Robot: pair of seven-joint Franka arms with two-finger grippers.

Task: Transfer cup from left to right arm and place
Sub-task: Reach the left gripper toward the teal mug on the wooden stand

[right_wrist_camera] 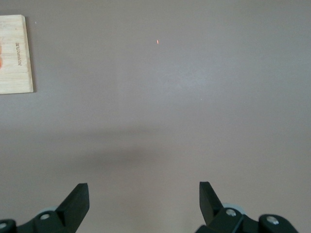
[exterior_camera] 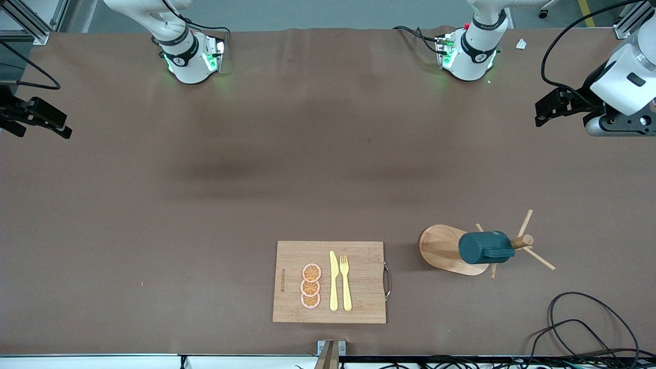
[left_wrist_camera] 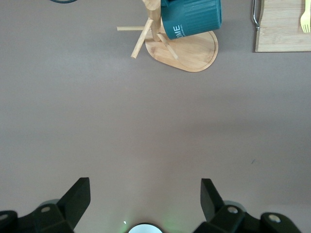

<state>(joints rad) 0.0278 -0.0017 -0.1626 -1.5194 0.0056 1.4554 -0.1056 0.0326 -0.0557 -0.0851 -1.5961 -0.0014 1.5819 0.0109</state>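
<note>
The dark teal cup (exterior_camera: 484,247) hangs sideways on a peg of the wooden peg stand (exterior_camera: 441,246), toward the left arm's end of the table and near the front camera. In the left wrist view the cup (left_wrist_camera: 192,17) and the stand (left_wrist_camera: 194,51) show well ahead of my left gripper (left_wrist_camera: 145,194), which is open and empty. In the front view my left gripper (exterior_camera: 542,111) hangs high over the table top at the left arm's end. My right gripper (exterior_camera: 61,127) is open and empty (right_wrist_camera: 144,196) over the right arm's end, away from the cup.
A wooden cutting board (exterior_camera: 359,307) with a metal handle lies beside the stand, toward the right arm's end. It carries three orange slices (exterior_camera: 311,286), a yellow knife (exterior_camera: 333,282) and a yellow fork (exterior_camera: 345,282). Black cables (exterior_camera: 584,328) lie at the near corner by the stand.
</note>
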